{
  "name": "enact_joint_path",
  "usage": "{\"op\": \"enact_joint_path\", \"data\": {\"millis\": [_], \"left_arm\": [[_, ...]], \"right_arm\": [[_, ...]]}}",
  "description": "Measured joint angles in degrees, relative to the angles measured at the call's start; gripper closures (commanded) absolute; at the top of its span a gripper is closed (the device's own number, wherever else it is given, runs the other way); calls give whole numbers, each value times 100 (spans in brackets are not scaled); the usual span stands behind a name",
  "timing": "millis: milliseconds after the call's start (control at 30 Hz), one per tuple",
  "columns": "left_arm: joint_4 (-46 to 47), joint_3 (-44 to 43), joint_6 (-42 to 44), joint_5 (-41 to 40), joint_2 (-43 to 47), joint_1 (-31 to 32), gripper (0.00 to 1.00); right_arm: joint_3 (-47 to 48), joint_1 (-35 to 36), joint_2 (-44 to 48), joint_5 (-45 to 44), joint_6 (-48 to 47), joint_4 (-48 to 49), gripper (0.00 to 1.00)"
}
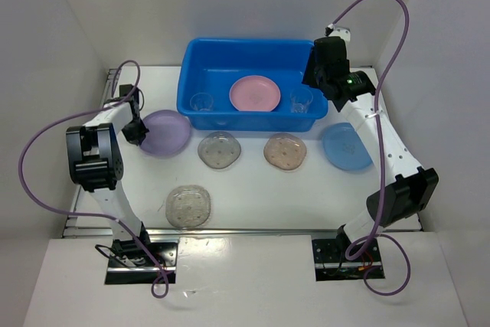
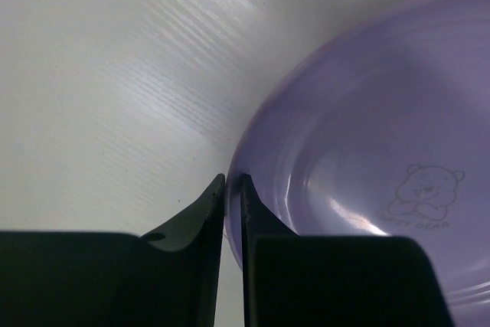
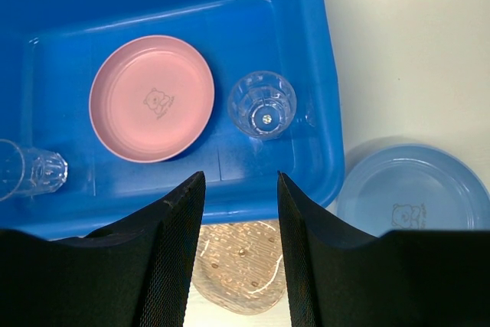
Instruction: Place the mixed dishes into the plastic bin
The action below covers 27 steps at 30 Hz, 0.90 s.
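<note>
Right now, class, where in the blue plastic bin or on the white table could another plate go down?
Too narrow: the far strip of the blue plastic bin, behind the pink round plate and clear cups; free: the near right of the white table, before the tan speckled plate. Crowded: the row along the bin front, lavender plate to blue plate.

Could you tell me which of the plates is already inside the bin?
The pink plate: it alone lies in the bin; the others, such as the lavender plate and blue plate, sit on the table.
</note>
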State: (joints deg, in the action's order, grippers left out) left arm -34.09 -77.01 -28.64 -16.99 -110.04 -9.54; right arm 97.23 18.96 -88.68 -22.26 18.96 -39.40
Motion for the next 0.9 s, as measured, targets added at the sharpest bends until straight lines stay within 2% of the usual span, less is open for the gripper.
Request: {"op": "enact_joint_path", "data": {"millis": [200,367,667,900], "left_arm": [[-63,57,-24,-417,127,0,100],[-201,4,-24,-739,588,-2,100],[-365,-957,-17,-750,1392,-2,100],[-402,-1497,-15,-566,1576,-2,100]], "right_arm": [[0,0,0,55,-2,0,52],[0,0,11,146,-2,2,52],[-15,0,120,310,-2,7,52],[-17,0,199,367,-2,22,52]]}}
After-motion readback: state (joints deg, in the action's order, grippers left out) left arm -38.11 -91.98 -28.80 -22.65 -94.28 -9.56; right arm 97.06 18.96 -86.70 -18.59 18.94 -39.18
